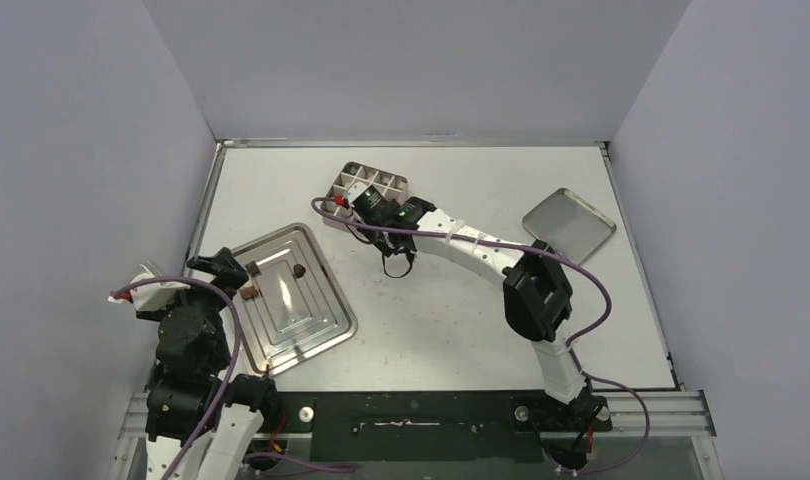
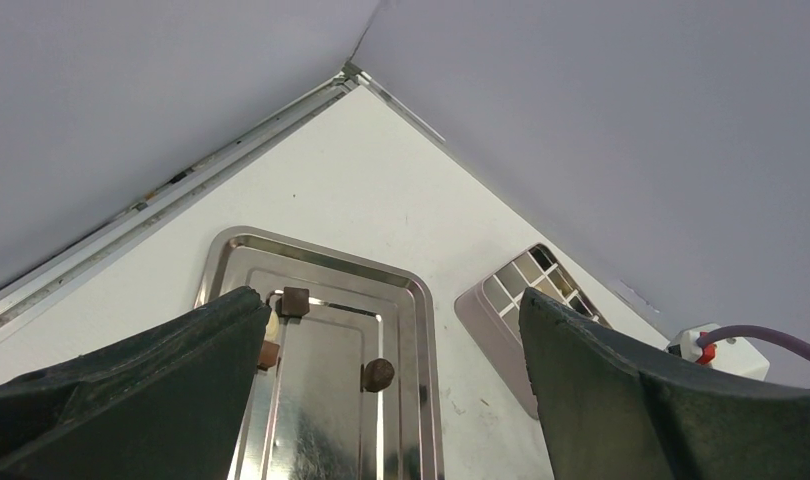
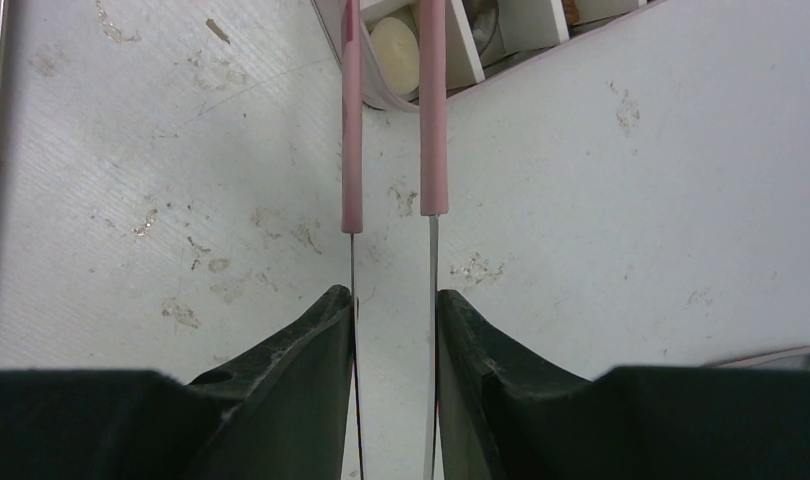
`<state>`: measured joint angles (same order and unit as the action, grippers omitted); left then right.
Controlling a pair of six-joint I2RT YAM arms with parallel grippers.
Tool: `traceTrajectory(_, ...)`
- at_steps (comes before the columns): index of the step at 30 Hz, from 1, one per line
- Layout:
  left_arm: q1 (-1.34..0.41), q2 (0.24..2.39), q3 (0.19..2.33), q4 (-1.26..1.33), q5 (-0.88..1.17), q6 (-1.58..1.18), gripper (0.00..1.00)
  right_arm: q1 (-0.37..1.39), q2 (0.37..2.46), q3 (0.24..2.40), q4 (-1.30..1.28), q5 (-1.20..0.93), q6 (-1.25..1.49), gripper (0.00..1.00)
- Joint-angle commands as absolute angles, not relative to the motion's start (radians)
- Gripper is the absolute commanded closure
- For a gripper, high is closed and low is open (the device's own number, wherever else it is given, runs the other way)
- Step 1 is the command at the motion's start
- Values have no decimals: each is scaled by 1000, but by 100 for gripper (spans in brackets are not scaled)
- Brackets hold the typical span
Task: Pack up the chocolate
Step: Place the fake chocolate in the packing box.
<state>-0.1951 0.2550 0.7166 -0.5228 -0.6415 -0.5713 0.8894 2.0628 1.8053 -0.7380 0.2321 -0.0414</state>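
Chocolate [image 1: 251, 268] = tiny bites, far smaller than either pincer. Three show on the tray [image 1: 311, 332] from above: a dark brown cube [image 2: 294, 300], a dark round ball [image 2: 378, 374] and a tan-brown piece [image 1: 248, 293] just beside the cube. Left pincer [image 2: 389, 310] is spread wide with nothing in it, hanging by the tray's left corner. In its wrist view the cube and ball sit in the gap between the fingers, and the tan piece is half hidden behind the left finger [image 2: 161, 370]. It touches none of them. Right pincer [image 3: 394, 300] is clamped partway on tweezers [image 3: 433, 120] (pink sleeves over thin metal arms), out at the tin [image 1: 376, 183] mid-surface [image 1: 461, 330]. One cream-white disc [image 3: 396, 45] sits in a tin cell, between the two tweezer arms near their far end. The tips run out of frame, so I can't tell if it's pinched. The disc is well ahead of that pincer's fingers and apart from them. Lid [image 1: 569, 222] lies apart at the far right.
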Motion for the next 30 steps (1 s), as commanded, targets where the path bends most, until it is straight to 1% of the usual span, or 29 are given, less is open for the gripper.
traceTrajectory(1, -196, 242, 746, -482, -657, -559, 5, 885, 2009, 1869, -720, 265, -58, 68)
traceTrajectory(13, -196, 245, 759, -479, -662, -548, 5, 885, 2027, 1900, -742, 275, -59, 67)
traceTrajectory(18, -196, 249, 770, -477, -667, -537, 5, 890, 2004, 1904, -722, 207, -60, 67)
traceTrajectory(24, -196, 268, 799, -469, -668, -512, 5, 948, 2009, 1921, -678, 121, -62, 67)
traceTrajectory(30, -196, 284, 824, -460, -698, -473, 5, 1025, 2087, 1986, -689, 116, -82, 66)
